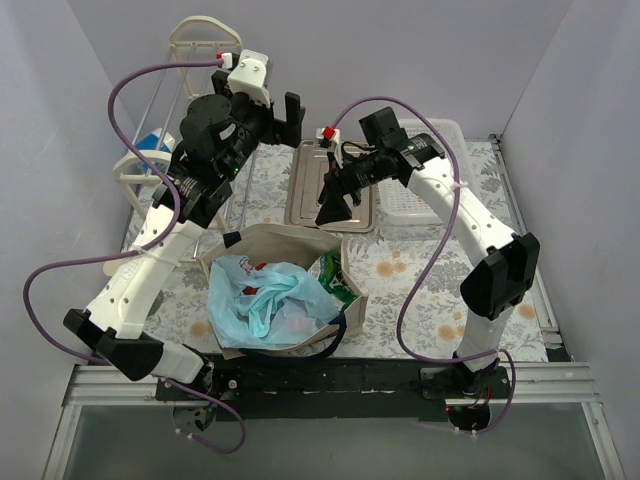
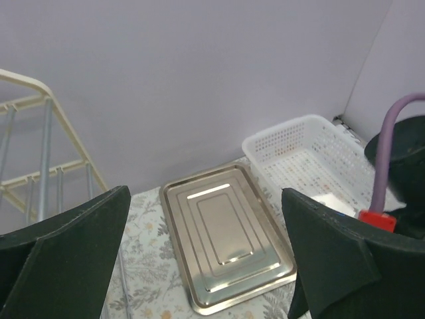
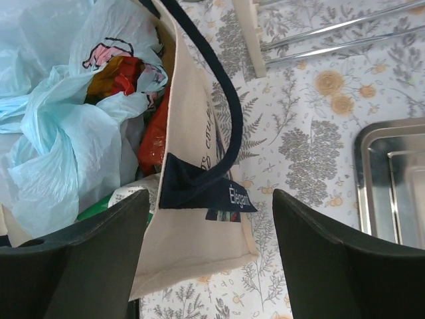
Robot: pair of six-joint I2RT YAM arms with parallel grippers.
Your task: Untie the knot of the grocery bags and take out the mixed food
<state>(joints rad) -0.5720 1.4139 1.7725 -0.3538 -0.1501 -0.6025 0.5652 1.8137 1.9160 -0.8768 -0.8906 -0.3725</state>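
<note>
Bench covered in a floral cloth (image 1: 400, 270), grey and ochre sprigs on white.

Beige tote (image 1: 262, 243) stands near the middle of the near edge. It is boxy woven fabric with an open mouth. A navy handle (image 3: 214, 86) arcs flat over its side, stitched down at a dark patch with small print.

Light-blue plastic bag (image 1: 262, 298) sits inside the tote. It is thin, crinkled film, bunched in folds, with red and pink print showing through. An orange-red packet (image 3: 153, 143), glossy, is wedged between the film and the tote wall. A green snack bag (image 1: 336, 276) pokes up at the tote's right side.

Steel tray (image 2: 226, 242), a shallow rectangle with rounded corners and a stepped floor, lies at the middle of the far edge. White basket (image 2: 312, 153), slotted plastic, sits beside it toward the far right corner. Cream rack (image 1: 148, 168) with metal rods stands along the left edge.

Left gripper (image 2: 206, 199) is raised above the far-left part of the bench, its dark wedge fingers spread wide and holding nothing.

Right gripper (image 3: 211, 199) hangs over the tote's far rim, fingers likewise spread wide and empty. It touches neither tote nor bag.
</note>
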